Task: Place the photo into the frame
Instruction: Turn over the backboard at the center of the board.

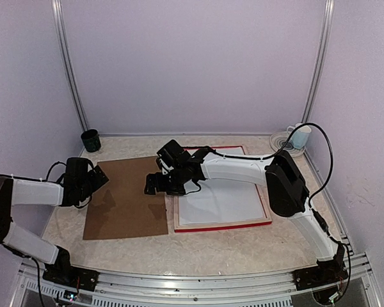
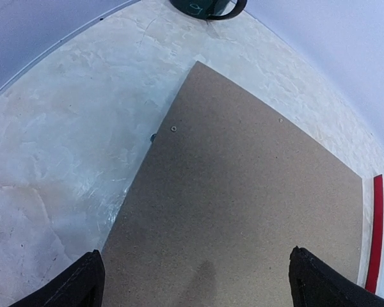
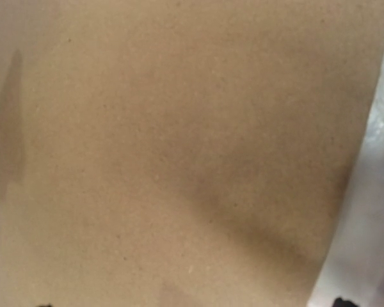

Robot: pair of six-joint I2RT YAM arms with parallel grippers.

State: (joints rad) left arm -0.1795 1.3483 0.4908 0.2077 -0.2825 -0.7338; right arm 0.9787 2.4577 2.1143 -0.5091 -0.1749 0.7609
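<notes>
Overhead, pale marbled table, lilac walls, red frame, brown board

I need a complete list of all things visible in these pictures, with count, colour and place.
backing board: one, brown, flat, left of centre
frame: one, red, flat, right of the board
white sheet: one, inside the frame
mug: one, dark green, far left corner
jug-like vessel: one, white and pale blue, far right corner
table: one, pale marbled, under everything
left end effector: one, black, open over the board's left edge
right end effector: one, black, open over the board's right edge
</notes>
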